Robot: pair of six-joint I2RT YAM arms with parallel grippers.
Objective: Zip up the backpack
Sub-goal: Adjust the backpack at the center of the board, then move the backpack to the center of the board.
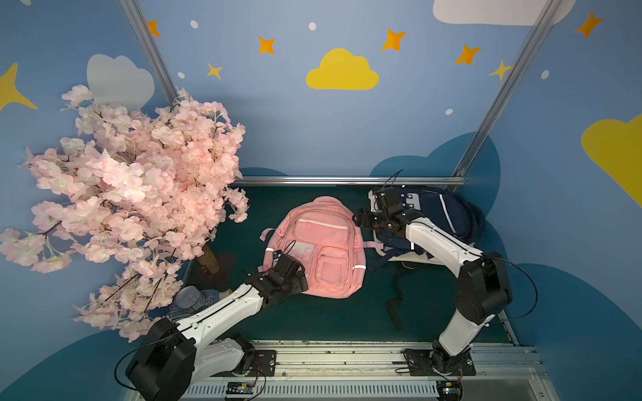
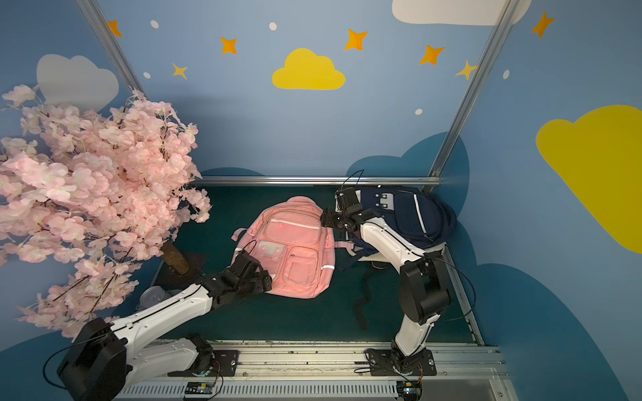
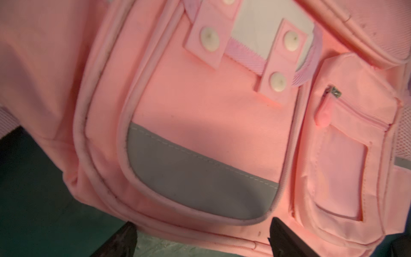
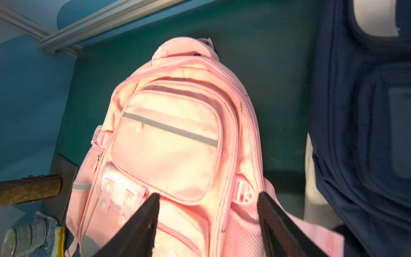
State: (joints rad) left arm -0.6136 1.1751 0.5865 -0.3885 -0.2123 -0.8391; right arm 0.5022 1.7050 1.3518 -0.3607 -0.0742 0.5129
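Note:
A pink backpack (image 1: 323, 250) (image 2: 291, 250) lies flat, front side up, on the green table in both top views. My left gripper (image 1: 301, 277) (image 3: 202, 222) is open at the bag's near left corner, and its fingers straddle the bottom edge seam. My right gripper (image 1: 359, 217) (image 4: 209, 195) hovers open over the bag's right side, level with the upper pocket, holding nothing. A metal zipper pull (image 3: 333, 91) sits at the end of the small front pocket's zip. Another pull (image 4: 99, 156) hangs on the bag's side.
A navy backpack (image 1: 437, 215) (image 4: 360, 111) lies at the back right behind my right arm, and its black strap (image 1: 396, 298) trails forward. A pink blossom tree (image 1: 132, 194) with its trunk (image 1: 210, 258) fills the left. A can (image 1: 189, 298) lies under it.

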